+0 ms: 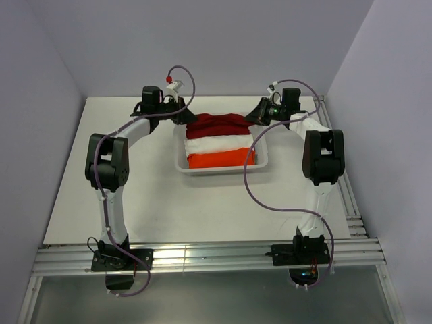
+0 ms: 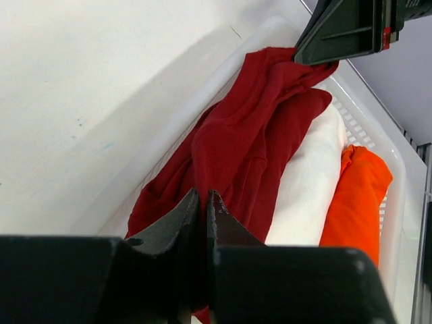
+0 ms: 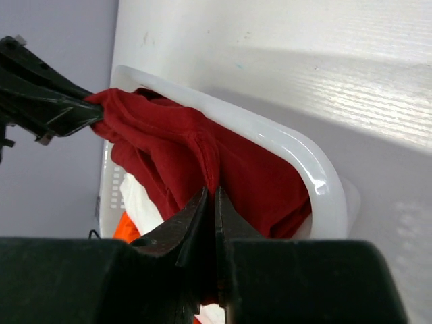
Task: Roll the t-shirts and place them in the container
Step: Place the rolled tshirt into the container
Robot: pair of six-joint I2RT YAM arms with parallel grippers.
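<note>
A dark crimson t-shirt (image 1: pixel 217 125) lies bunched along the far side of a white basket (image 1: pixel 181 160). My left gripper (image 1: pixel 183 116) is at its left end and my right gripper (image 1: pixel 253 116) at its right end. In the left wrist view the left gripper (image 2: pixel 202 196) is shut with the t-shirt (image 2: pixel 250 142) pinched between its tips. The right gripper (image 2: pixel 300 55) holds the far end. In the right wrist view the right gripper (image 3: pixel 210 192) is shut on a fold of the t-shirt (image 3: pixel 175 148), and the left gripper (image 3: pixel 91 111) grips the opposite end.
In the same basket a white rolled bundle (image 1: pixel 219 144) lies beside the t-shirt, and a bright orange bundle (image 1: pixel 219 159) lies nearest the arms. The basket rim (image 3: pixel 304 158) stands just by the right fingers. Walls enclose the table on the left, right and far sides.
</note>
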